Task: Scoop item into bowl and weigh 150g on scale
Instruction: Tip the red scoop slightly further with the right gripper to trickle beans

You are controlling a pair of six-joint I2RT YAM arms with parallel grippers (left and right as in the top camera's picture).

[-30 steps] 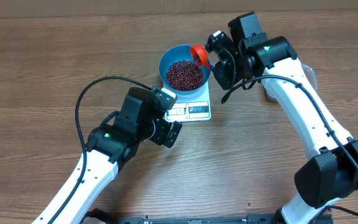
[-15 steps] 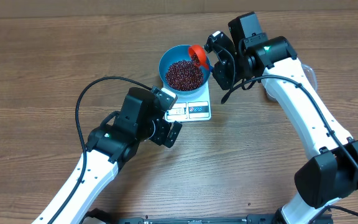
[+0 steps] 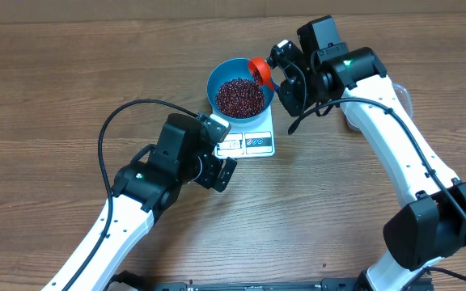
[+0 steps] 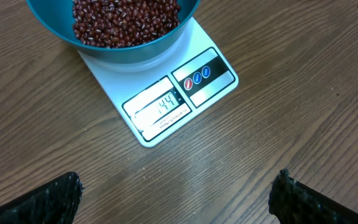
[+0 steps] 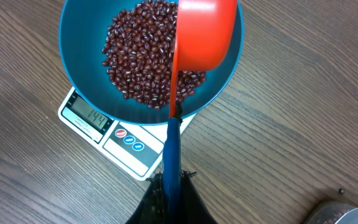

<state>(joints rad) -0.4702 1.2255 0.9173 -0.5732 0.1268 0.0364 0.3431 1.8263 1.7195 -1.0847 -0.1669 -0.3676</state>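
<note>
The blue bowl (image 3: 217, 81) stands on the white scale (image 3: 253, 144) and holds a heap of dark red-brown beans (image 3: 239, 97). In the right wrist view the scale (image 5: 129, 152) shows 144 on its display. My right gripper (image 5: 173, 180) is shut on the blue handle of a red scoop (image 5: 204, 34), which hangs tilted over the bowl's (image 5: 73, 68) right rim above the beans (image 5: 142, 56). The scoop's inside is hidden in the right wrist view. My left gripper (image 4: 176, 193) is open and empty, over bare table just in front of the scale (image 4: 210, 78).
Part of a clear tub (image 5: 353, 214) shows at the right, mostly hidden behind my right arm in the overhead view. A black cable (image 3: 108, 129) loops off my left arm over the wooden table (image 3: 55, 81).
The red scoop has shifted very slightly over the bowl's rim. The left arm has not moved.
</note>
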